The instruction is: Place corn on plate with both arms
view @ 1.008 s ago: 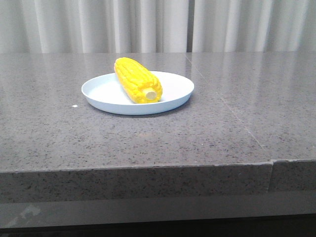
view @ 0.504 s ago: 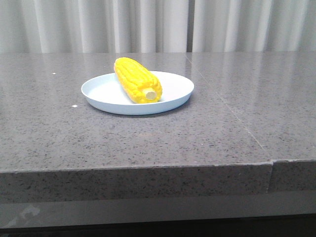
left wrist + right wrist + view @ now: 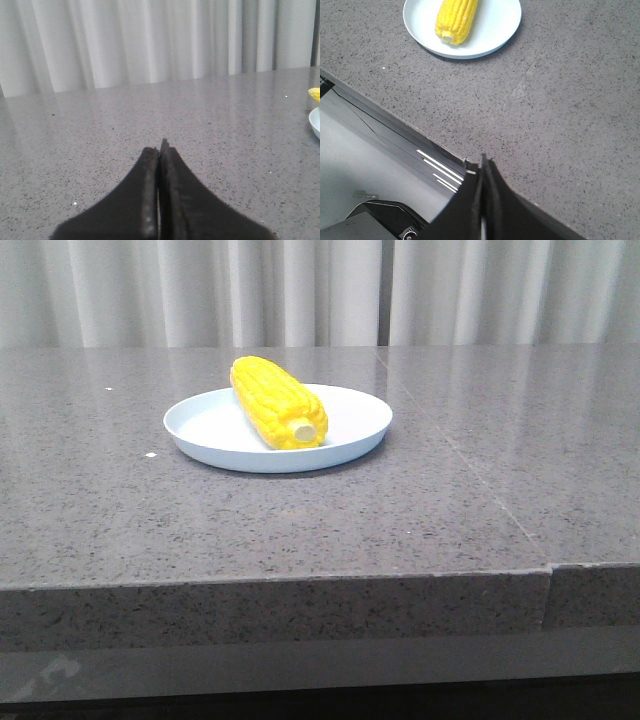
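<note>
The yellow corn (image 3: 279, 403) lies on the pale blue-white plate (image 3: 345, 445) on the grey stone table, its pale stub end toward the front. It also shows in the right wrist view (image 3: 455, 18) on the plate (image 3: 502, 30). Neither arm shows in the front view. My left gripper (image 3: 159, 148) is shut and empty, high over bare table, with a sliver of plate (image 3: 315, 122) and corn (image 3: 315, 93) at the frame edge. My right gripper (image 3: 482, 167) is shut and empty over the table's front edge, well away from the plate.
Pale curtains (image 3: 300, 290) hang behind the table. A seam (image 3: 470, 475) runs through the tabletop right of the plate. The table's front edge (image 3: 280, 585) drops to a darker ledge. Below the edge, the right wrist view shows the robot base (image 3: 370, 190).
</note>
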{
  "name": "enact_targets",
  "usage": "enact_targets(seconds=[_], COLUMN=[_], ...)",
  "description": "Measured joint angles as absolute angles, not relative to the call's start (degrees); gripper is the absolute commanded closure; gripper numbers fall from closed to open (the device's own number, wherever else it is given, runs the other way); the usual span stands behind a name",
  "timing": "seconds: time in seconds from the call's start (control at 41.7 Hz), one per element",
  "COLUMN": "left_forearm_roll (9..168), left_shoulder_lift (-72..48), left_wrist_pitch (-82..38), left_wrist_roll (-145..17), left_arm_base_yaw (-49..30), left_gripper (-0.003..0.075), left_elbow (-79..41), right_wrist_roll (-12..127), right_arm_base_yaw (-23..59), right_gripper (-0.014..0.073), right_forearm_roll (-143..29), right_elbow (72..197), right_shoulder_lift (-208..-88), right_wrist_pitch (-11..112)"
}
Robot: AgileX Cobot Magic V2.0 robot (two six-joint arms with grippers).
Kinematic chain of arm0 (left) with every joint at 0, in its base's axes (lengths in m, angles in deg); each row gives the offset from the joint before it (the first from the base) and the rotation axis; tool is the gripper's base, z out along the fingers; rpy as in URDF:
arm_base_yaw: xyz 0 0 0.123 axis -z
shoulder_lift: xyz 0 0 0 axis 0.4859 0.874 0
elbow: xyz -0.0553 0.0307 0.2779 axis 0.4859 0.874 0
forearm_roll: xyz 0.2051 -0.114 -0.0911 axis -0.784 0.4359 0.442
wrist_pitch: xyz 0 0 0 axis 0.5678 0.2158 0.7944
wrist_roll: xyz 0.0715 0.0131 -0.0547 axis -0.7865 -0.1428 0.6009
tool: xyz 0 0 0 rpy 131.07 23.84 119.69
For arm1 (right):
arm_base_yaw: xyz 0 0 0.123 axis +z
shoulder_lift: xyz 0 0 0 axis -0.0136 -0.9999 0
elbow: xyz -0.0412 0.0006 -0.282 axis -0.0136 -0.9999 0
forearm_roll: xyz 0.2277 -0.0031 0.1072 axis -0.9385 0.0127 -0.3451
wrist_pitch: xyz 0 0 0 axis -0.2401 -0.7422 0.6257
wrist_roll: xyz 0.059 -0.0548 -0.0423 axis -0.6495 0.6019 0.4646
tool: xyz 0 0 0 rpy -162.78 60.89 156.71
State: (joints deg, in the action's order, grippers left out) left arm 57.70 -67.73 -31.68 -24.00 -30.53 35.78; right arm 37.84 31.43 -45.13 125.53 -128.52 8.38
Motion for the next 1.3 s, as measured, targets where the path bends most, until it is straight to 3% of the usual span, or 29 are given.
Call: enact_targets(seconds=[1.295], left_forearm_roll=[60.0], left_shoulder_lift=[-69.6], left_wrist_pitch=[-34.0], left_wrist_roll=[-24.0], left_arm_base_yaw=[-30.7], left_gripper=[0.074], left_elbow=[38.4], right_wrist_roll=[37.8], right_arm_base_yaw=[31.4], right_gripper=[0.0661], right_forearm_roll=[-45.1], right_elbow=[125.5], right_shoulder_lift=[-128.5], right_wrist_pitch=[8.4])
